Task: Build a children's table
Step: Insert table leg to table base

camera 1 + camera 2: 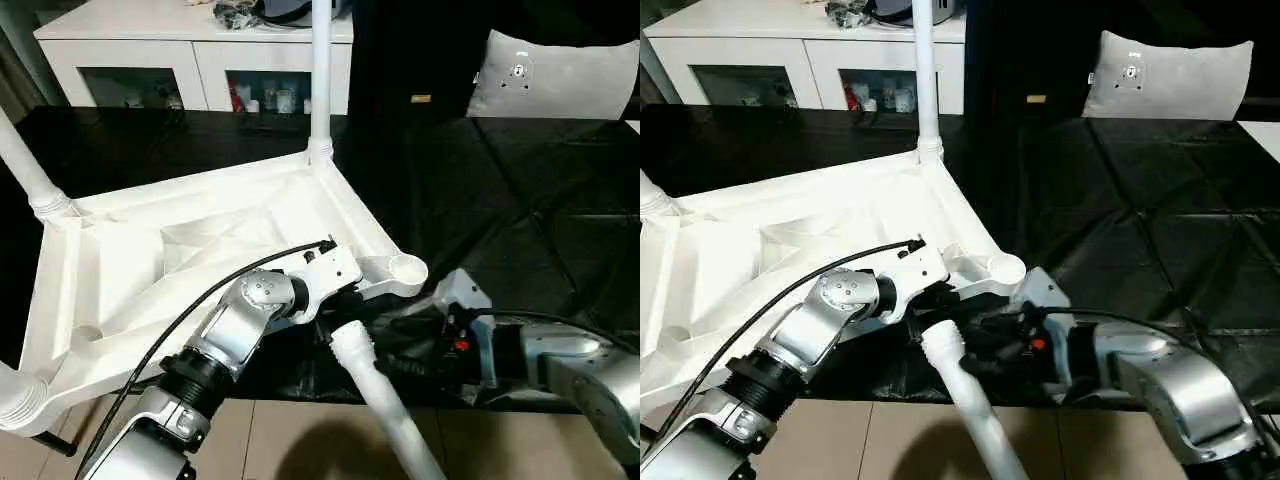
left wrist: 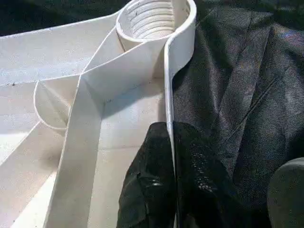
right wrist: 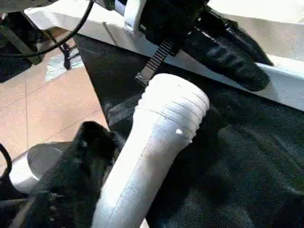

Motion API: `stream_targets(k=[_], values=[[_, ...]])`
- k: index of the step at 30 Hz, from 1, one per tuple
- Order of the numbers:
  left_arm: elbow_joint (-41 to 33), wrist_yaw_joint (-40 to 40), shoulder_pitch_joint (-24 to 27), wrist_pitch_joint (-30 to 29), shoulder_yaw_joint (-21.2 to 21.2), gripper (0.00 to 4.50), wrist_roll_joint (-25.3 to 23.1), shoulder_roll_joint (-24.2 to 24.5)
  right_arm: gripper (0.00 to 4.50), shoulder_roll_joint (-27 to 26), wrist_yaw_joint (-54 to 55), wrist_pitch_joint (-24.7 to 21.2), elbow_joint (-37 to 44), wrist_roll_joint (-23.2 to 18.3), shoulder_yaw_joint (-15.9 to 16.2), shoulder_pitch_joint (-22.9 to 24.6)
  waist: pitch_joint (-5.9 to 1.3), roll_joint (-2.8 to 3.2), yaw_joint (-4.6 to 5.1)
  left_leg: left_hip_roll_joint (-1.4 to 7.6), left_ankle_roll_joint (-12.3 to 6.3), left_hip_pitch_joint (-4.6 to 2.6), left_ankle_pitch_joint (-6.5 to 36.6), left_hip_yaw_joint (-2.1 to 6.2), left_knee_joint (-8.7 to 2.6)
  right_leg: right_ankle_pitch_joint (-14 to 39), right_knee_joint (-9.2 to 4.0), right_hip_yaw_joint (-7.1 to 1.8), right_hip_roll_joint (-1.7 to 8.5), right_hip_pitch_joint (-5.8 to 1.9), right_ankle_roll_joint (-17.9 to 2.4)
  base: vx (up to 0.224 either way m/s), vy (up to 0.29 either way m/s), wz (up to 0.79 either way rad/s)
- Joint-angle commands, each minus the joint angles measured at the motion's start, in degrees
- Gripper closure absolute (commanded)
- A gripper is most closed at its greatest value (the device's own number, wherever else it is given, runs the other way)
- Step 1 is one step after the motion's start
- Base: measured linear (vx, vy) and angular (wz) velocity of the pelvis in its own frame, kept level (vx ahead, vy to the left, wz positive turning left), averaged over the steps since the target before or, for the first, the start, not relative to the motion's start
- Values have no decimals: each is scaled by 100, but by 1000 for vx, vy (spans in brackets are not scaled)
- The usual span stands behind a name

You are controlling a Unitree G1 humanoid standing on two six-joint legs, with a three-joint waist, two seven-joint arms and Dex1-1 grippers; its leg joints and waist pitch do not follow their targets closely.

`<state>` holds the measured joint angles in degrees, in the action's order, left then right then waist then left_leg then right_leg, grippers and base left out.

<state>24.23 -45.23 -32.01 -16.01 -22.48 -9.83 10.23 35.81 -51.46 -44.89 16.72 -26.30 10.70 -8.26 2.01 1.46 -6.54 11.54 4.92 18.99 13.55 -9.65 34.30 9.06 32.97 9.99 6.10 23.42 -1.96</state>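
White plastic tabletop: you had it lying underside up on the black sheet, ribs showing, three legs already standing in their corners.
Empty socket: it was the near-right corner, open and threaded inside, just beyond both hands.
Loose leg: its long axis ran from the bottom edge of the head view up toward that socket, threaded end leading, close to the corner but not entered.
Left hand: you had it pinched shut on the tabletop's thin side wall, just short of the empty socket, steadying the corner.
Right hand: it sat beside the leg's threaded end, on the socket side; I could not tell whether its fingers were spread or gripping the tube.
Relation that mattered: the socket lay up and ahead of the leg tip, and your right hand was the nearer one, so I judge the next move was tipping that leg upright and seating it.
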Motion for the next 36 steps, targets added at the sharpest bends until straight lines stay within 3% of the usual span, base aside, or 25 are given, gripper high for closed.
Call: stream_targets(k=[1,11,19,28,36], values=[[154,30,141,-142,-136,450,-133,124,10,-9,108,-37,29,108,52,-107,-349,-88,-46,115,-396,140,333,52,-357,1886,-470,-338,298,-423,9,0,0,0],[202,15,95,-138,-143,450,-146,141,3,-299,575,-173,-240,619,623,-511,-357,-51,-28,137,-345,133,315,59,-364,1650,-426,-361,316,-427,-181,0,0,0],[197,19,97,-141,-154,450,-150,152,3,-288,631,-166,-455,1001,1108,-639,-359,-50,-25,138,-316,130,327,59,-364,1617,-410,-372,317,-435,-207,0,0,0],[241,52,67,-122,-169,450,-164,120,3,-215,725,-307,-666,1177,1119,-770,-358,-48,-14,137,-305,123,343,52,-361,1644,-410,-377,319,-437,-242,0,0,0],[278,76,54,-90,-177,450,-177,117,83,-95,589,-297,-766,1129,1028,-799,-363,-64,-16,138,-352,124,324,49,-353,1564,-395,-383,318,-444,-284,0,0,0]])
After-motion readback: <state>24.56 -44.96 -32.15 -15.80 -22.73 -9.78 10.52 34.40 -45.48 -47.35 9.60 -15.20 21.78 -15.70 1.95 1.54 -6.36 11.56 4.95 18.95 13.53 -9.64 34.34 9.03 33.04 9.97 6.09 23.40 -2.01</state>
